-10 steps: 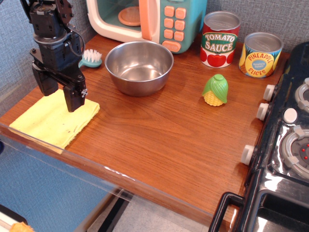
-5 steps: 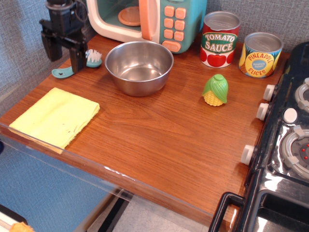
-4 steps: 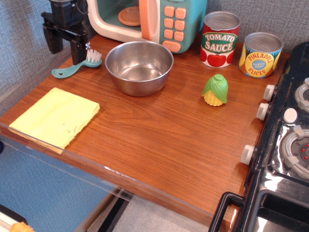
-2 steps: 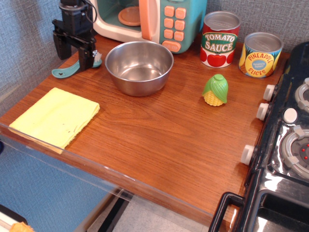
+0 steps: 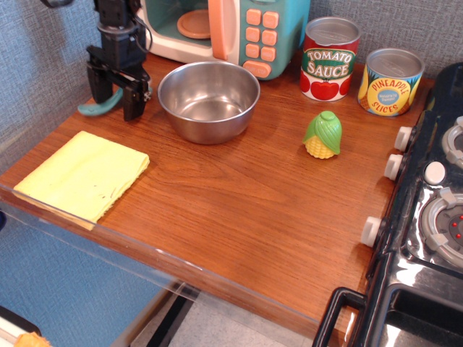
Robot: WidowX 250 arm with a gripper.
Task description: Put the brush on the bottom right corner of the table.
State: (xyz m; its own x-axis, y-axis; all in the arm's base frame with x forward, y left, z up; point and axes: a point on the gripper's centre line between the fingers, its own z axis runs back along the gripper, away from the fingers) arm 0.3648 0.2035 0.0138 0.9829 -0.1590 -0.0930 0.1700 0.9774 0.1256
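Nearly hidden behind the gripper (image 5: 117,94), the brush (image 5: 92,108) lies at the far left of the table (image 5: 239,195), just left of the steel bowl (image 5: 208,100) and behind the yellow cloth (image 5: 83,175). Only the teal end of its handle shows, poking out past the left finger; the bristle head is covered by the black fingers. The arm comes down almost vertically from the top of the frame in front of the toy microwave (image 5: 217,29), wrist straight, fingers pointing at the tabletop. Its jaws stand apart, one finger on each side of the brush, tips low near the wood; whether they touch the plastic cannot be told. Judging by its look, the brush is light, rigid moulded plastic, smooth enough to slip, so a firm pinch across the narrow neck between head and paddle seems the safest hold. The bristles would give under pressure and make a poor grip. Its goal, the near right corner beside the stove (image 5: 427,238), lies well apart, diagonally across past the corn (image 5: 323,134)
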